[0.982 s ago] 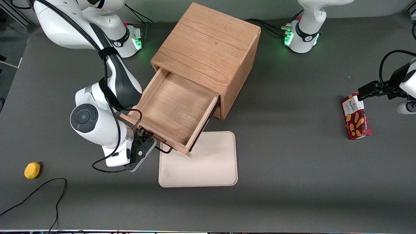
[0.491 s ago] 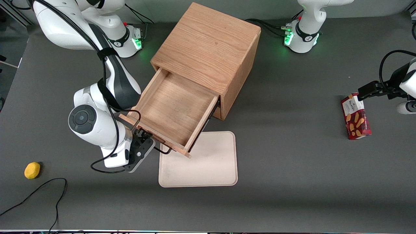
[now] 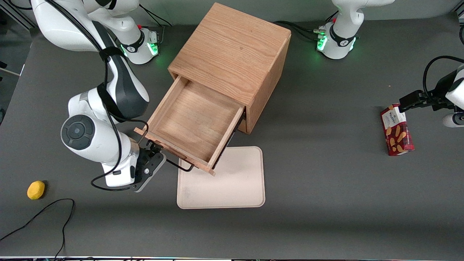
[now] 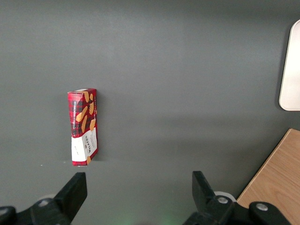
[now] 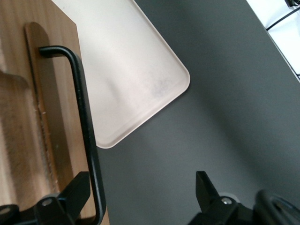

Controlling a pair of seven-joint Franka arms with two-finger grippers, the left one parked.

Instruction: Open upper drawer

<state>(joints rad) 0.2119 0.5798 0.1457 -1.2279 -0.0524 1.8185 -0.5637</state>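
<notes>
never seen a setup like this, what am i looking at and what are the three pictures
These are white robot arms bolted to a grey table. One picture looks down from the front; the other two come from cameras on each arm's wrist. The working arm's gripper is open and holds nothing; it sits at the black wire handle of the upper drawer, which is pulled well out of the wooden cabinet and is empty. A beige tray lies partly beneath the drawer. A yellow lemon-like object lies toward the working arm's end, a red biscuit box toward the parked arm's.
</notes>
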